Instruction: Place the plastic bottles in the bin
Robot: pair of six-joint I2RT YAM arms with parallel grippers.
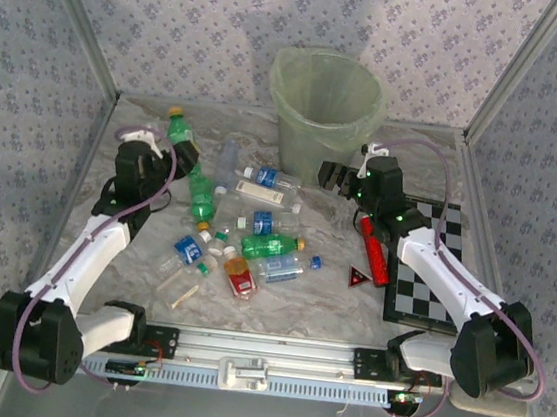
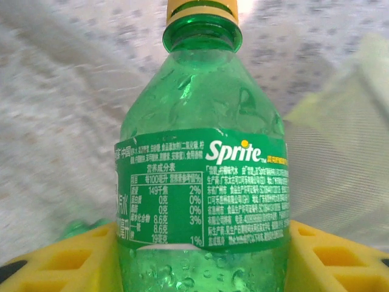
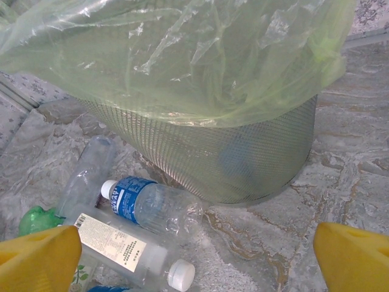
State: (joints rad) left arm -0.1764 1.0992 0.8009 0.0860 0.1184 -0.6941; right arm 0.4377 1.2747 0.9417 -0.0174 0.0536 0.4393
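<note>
- Nearest the arm bases, the loose plastic bottles [image 1: 245, 240] lie scattered across the middle of the marbled table [image 1: 317, 309]: clear ones with blue labels, green ones, an orange-red one [image 1: 240, 281] and tiny white-capped ones among them.
- To their right, a red tube [image 1: 374, 250] and a small red triangle [image 1: 358, 276] lie beside a checkerboard [image 1: 432, 271]; none of these belongs in the bin.
- Farther out on the left, the left gripper [image 1: 178, 149] is clamped on a green Sprite bottle [image 1: 178, 129], its yellow cap pointing away. The left wrist view shows the yellow fingers [image 2: 67, 258] flanking the body at the label's lower edge.
- The bottle looks empty apart from droplets inside. It is probably light, thin-walled and slick. A hold on the labelled body should serve, though a hard squeeze could buckle it.
- On the right, the right gripper [image 1: 334, 178] hangs with jaws wide apart and nothing between them, close to the bin's base. Below it lie a blue-labelled bottle [image 3: 152, 204] and a white-labelled one [image 3: 121, 246].
- Farthest back stands the bin [image 1: 325, 108], with its crinkled liner bag [image 3: 182, 55] draped over the rim. The held bottle would likely have to clear that tall rim and the bottles lying in between.
</note>
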